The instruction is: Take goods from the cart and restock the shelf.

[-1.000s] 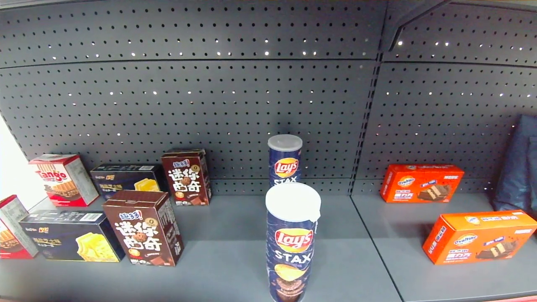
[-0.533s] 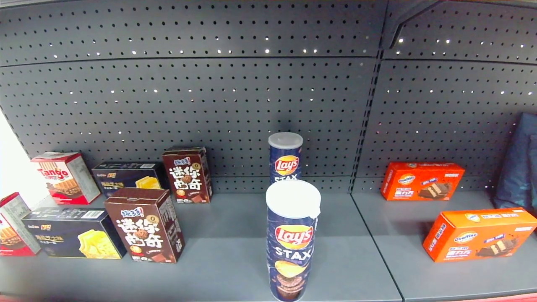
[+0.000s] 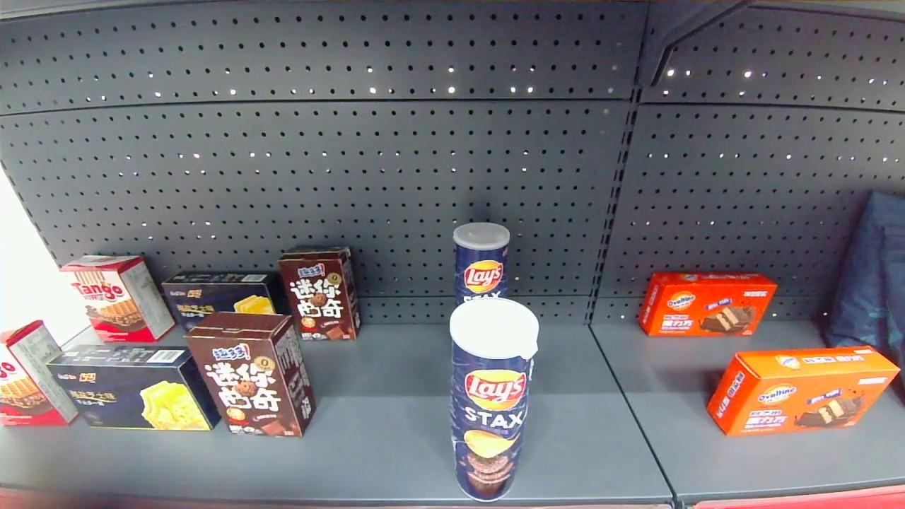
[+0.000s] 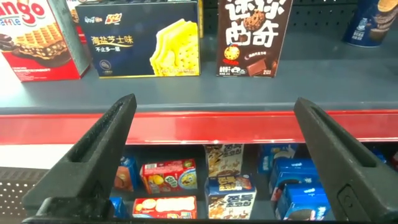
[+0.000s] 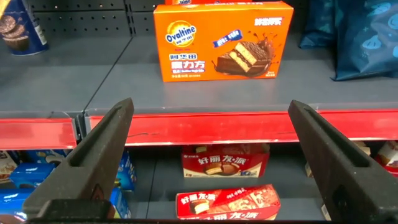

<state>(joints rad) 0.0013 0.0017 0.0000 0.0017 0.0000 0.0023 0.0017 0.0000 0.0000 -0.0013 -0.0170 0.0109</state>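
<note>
On the grey shelf point(image 3: 396, 396) a tall blue chip can point(image 3: 493, 396) stands at the front, with a second can point(image 3: 481, 261) behind it by the pegboard. Brown biscuit boxes point(image 3: 251, 375), dark blue cracker boxes point(image 3: 134, 396) and red wafer boxes point(image 3: 117, 297) fill the left side. Two orange boxes point(image 3: 802, 389) lie on the right. My left gripper point(image 4: 214, 158) hangs open and empty before the shelf's red front edge point(image 4: 199, 127), below the cracker and biscuit boxes. My right gripper point(image 5: 211, 162) is open and empty too, facing the front orange box point(image 5: 222, 40).
A dark blue bag point(image 3: 873, 276) leans at the shelf's far right. A lower shelf holds more boxed goods point(image 4: 227, 186) and red-orange pie boxes point(image 5: 224, 165). Bare shelf floor lies between the cans and the boxes on both sides.
The head camera has shifted slightly, so the whole picture moved. Nothing on the shelf has changed place.
</note>
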